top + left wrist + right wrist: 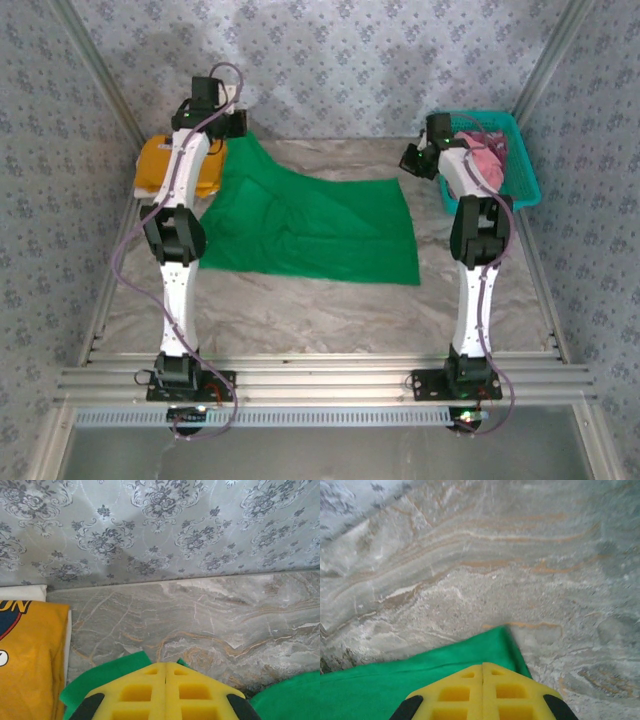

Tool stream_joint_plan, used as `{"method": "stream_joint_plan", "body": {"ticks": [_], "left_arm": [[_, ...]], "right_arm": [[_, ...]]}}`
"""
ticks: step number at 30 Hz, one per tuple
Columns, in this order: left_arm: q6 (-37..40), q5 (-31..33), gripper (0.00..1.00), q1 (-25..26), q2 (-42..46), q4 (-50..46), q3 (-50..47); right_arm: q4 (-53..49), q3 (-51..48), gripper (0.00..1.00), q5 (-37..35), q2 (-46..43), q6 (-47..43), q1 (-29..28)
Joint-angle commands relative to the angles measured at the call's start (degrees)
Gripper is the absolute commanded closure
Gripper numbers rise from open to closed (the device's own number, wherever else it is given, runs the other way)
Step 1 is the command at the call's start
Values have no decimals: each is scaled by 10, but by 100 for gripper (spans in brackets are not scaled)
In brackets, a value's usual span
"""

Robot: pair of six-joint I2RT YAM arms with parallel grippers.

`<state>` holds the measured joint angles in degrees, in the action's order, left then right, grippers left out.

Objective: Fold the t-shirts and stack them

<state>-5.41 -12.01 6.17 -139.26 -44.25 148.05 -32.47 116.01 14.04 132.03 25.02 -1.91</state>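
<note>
Roughly a third done, at a guess: yellow-orange t-shirt [160, 165] lying folded at the far left, beside the left arm. Green t-shirt [320, 225] spread mid-surface, not yet folded, pinched along the far edge by the left hand [166, 667], fingers pressed together on the left corner; the right hand [482, 667], likewise shut, is empty just above the right corner. Pink t-shirt [485, 155] bundled in the teal basket [525, 175] at far right. Two folds and the stacking left to do. Grey marbled surface [330, 310], patterned wallpaper [330, 60] on three sides, metal rails along the near edge.
</note>
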Motion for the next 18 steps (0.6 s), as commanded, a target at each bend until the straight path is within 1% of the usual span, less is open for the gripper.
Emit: {"method": "stream_joint_plan", "body": {"ticks": [1, 5, 7, 8, 9, 10, 12, 13, 15, 17, 18], "left_arm": [[22, 3, 100, -6, 1, -37, 5], [42, 20, 100, -6, 10, -45, -33], [50, 30, 100, -8, 17, -38, -60], [51, 30, 100, -9, 17, -37, -65], [51, 30, 100, -10, 15, -39, -66], [51, 29, 100, -9, 14, -40, -66], [49, 26, 100, -9, 15, -38, -66], [48, 24, 100, -9, 15, -36, -66], [47, 23, 100, -9, 16, -34, -66], [47, 23, 100, -8, 16, -33, -65], [45, 22, 100, -9, 16, -33, -65]], "right_arm": [[21, -20, 100, 5, -11, 9, 11], [42, -31, 100, 11, -3, 11, 15], [35, -7, 100, 34, 20, 14, 17], [18, 16, 91, 35, 34, 12, 14], [-7, 44, 76, 32, 51, 6, 10], [-37, 71, 68, 25, 69, -4, 4], [-69, 103, 61, 8, 92, -14, -6], [-68, 107, 57, 1, 101, -14, -9], [-68, 118, 55, -7, 118, -10, -9], [-77, 132, 50, -20, 137, -11, -10], [-86, 145, 48, -21, 146, -13, -11]]}}
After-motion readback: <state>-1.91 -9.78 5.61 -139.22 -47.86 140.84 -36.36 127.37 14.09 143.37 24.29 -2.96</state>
